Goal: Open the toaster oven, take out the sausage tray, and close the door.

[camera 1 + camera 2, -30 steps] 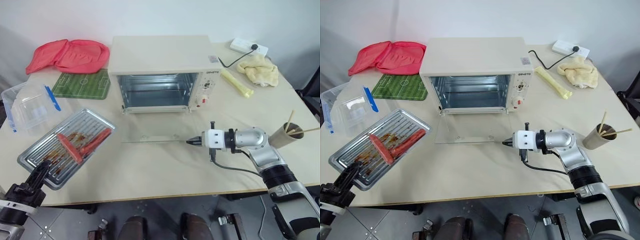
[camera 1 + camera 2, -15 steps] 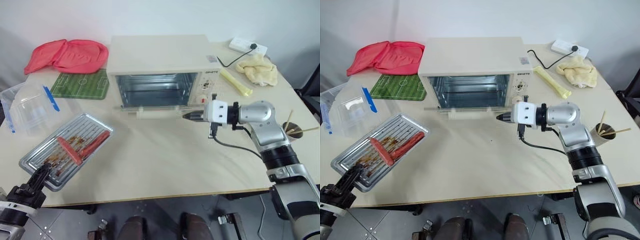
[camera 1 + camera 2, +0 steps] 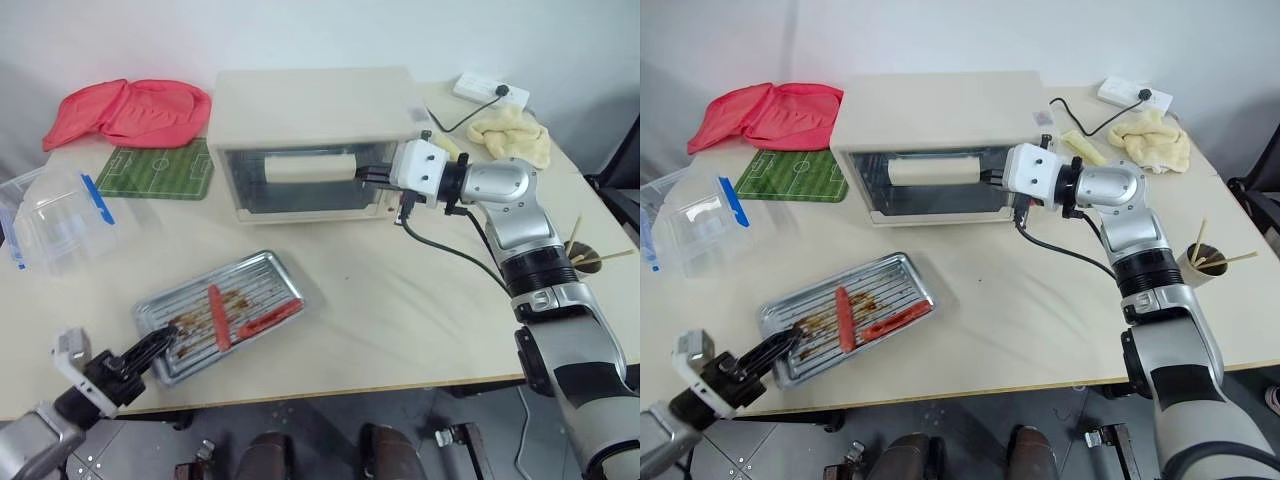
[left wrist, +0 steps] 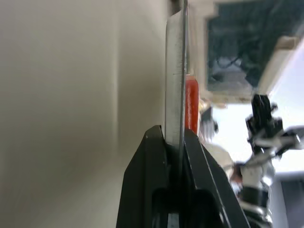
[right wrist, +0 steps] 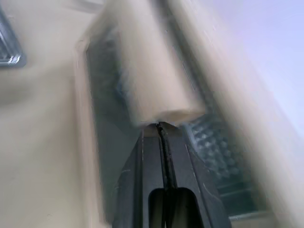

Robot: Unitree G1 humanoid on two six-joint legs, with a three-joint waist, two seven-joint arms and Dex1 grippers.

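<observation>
the toaster oven (image 3: 315, 120) is standing at the back of the table (image 3: 420, 320) with the door (image 3: 300, 180) raised nearly shut against its front, and the right gripper (image 3: 368, 174), its fingers pressed together and holding nothing, is touching the right end of the door's handle (image 3: 310, 165). the sausage tray (image 3: 225, 312) is being moved low over the table in front of the oven, well apart from it, carrying two red sausages (image 3: 268, 317). the left gripper (image 3: 150, 346) is pinching the tray's near left edge between its fingers (image 4: 152, 166), and a plastic box (image 3: 55, 215), a green mat (image 3: 160, 168) and a red bag (image 3: 125, 108) are lying to the left.
</observation>
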